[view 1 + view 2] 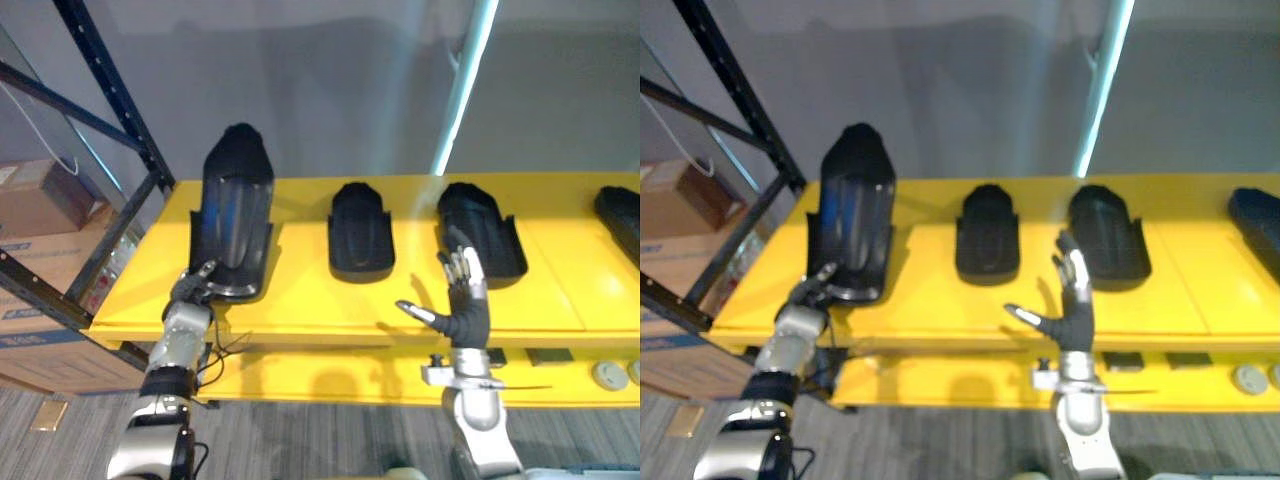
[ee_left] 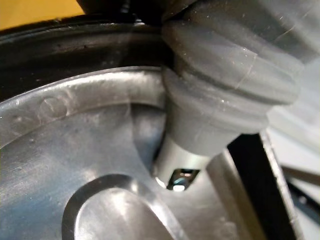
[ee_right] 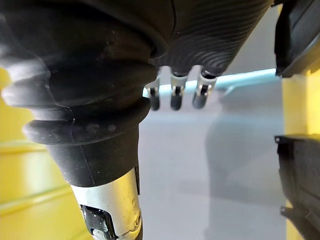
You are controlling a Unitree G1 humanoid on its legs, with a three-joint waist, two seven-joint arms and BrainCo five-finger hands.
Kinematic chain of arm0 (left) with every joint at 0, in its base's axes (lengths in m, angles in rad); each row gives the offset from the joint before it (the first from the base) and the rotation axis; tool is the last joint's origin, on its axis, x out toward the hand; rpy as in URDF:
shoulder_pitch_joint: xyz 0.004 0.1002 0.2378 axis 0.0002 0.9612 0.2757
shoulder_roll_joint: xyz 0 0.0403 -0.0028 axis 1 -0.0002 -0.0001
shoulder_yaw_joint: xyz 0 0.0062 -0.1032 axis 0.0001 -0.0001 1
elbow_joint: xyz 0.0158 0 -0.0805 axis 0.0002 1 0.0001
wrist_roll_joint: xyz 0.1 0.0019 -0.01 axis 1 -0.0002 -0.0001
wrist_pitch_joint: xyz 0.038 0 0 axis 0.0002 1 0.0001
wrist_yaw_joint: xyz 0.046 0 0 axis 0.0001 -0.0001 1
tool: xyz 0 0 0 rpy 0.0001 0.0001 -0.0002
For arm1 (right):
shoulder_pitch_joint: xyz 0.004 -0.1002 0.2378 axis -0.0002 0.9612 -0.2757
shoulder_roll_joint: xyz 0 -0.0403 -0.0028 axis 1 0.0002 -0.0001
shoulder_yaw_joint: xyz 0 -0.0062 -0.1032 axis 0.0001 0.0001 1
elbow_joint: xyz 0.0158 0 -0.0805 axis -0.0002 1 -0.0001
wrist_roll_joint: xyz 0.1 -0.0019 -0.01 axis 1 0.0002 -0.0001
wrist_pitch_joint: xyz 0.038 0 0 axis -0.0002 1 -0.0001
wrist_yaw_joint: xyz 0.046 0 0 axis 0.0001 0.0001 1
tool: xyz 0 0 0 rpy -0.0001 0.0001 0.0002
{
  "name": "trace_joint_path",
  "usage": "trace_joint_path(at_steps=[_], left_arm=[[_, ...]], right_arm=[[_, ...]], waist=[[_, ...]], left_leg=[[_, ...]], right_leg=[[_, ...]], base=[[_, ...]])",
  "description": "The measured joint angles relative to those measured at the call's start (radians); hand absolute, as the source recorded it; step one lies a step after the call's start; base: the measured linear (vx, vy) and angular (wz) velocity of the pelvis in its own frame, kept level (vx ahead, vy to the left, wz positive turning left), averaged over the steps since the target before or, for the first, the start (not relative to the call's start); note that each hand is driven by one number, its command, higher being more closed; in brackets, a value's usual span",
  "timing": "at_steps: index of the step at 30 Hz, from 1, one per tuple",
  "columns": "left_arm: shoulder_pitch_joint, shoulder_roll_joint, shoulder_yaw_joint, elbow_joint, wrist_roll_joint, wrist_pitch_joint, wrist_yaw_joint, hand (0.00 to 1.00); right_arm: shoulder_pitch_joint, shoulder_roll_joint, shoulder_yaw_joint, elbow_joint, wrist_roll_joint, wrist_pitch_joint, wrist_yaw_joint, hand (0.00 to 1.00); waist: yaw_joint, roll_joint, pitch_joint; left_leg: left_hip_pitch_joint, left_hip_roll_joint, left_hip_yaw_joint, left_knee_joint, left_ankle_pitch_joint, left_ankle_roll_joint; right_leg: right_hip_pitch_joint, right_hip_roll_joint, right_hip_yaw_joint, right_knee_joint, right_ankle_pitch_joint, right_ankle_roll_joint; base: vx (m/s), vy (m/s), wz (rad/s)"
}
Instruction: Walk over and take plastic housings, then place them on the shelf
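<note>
Left hand (image 1: pixel 190 288) grips the tilted housing (image 1: pixel 238 205) by its near rim; right hand (image 1: pixel 465 305) is spread open. Likely stiff, light, slick.

Ahead of me a plain grey wall (image 1: pixel 330 90) runs behind a long yellow shelf (image 1: pixel 580 290). A pale bluish pole (image 1: pixel 466 85) rises aslant in front of that wall. To my left stands a dark metal rack frame (image 1: pixel 117 95) with slanting braces, and brown cardboard boxes (image 1: pixel 35 205) are stacked behind it. Below lies grey striped carpet floor (image 1: pixel 320 440).
</note>
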Motion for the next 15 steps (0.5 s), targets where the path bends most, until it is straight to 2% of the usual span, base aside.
trace_joint_path(at_steps=[6,15], left_arm=[[-0.011,0.004,-0.003,0.01,-0.042,-0.008,0.01,0.0],[-0.033,0.006,-0.012,0.035,-0.099,-0.072,0.065,0.0]], right_arm=[[0.001,-0.002,0.0,0.018,0.021,0.0,-0.002,0.0],[0.006,-0.002,0.001,0.018,0.022,0.002,-0.019,0.0]], waist=[[-0.004,-0.009,0.005],[-0.028,-0.017,0.009]], left_leg=[[0.001,0.0,0.001,0.0,0.0,0.0],[0.001,-0.002,0.005,-0.001,0.001,0.001]], right_leg=[[-0.001,0.0,0.001,0.0,0.0,0.0],[-0.005,-0.001,0.007,0.002,0.0,0.0]], base=[[0.0,0.001,-0.01],[0.0,0.0,-0.01]])
